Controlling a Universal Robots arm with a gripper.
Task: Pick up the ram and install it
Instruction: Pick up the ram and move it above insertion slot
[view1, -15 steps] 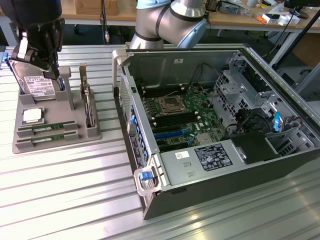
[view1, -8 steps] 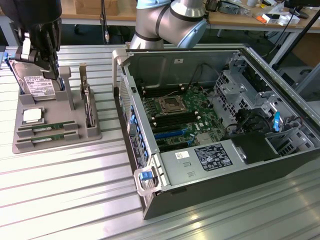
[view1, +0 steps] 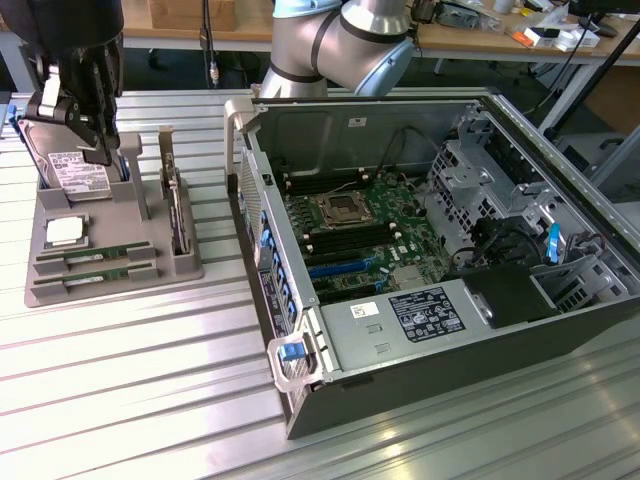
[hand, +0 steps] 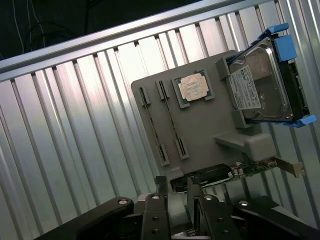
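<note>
Hangs above the tray's (view1: 110, 222) ram end, fingers (hand: 154, 215) apart and empty, well clear of the ram (view1: 95, 257) slotted below.

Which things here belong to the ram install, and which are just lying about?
Job: ram sticks in the grey tray; open computer case, motherboard slots; end effector.
Lying about: hard drive; processor chip; upright card.

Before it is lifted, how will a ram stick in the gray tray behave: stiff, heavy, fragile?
The ram stick is a thin, narrow board, so probably stiff and light. It stands on edge in the tray, so it likely cannot roll but might bind if pulled crooked. Its bare green circuit face suggests it is fragile.
</note>
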